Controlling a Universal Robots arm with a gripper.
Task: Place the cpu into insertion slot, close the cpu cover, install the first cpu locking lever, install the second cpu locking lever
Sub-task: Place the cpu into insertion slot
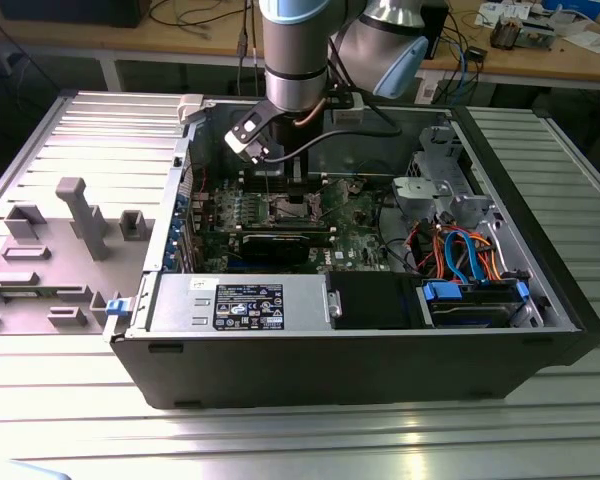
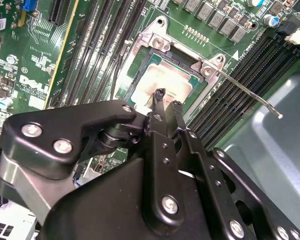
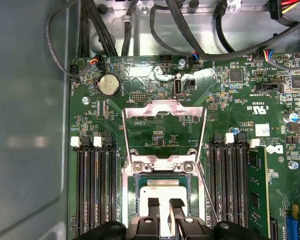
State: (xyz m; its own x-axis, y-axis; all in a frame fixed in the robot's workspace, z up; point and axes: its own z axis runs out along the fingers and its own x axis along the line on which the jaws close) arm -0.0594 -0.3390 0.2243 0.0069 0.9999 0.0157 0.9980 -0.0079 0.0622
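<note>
- The gripper point(image 3: 162, 206) hovers directly above the cpu point(image 3: 160, 192), fingers nearly together, grasping nothing.
- The cpu sits in the insertion slot point(image 3: 133, 192).
- The cpu cover point(image 3: 164, 111) stands swung open beyond the insertion slot.

The arm point(image 1: 294, 50) descends from the top centre of the exterior view, its wrist pointing straight down. The gripper point(image 2: 166, 102) sits at mid-frame in the second wrist view, its two slim black fingers point(image 3: 153, 208) drawn nearly together, tips down.
</note>
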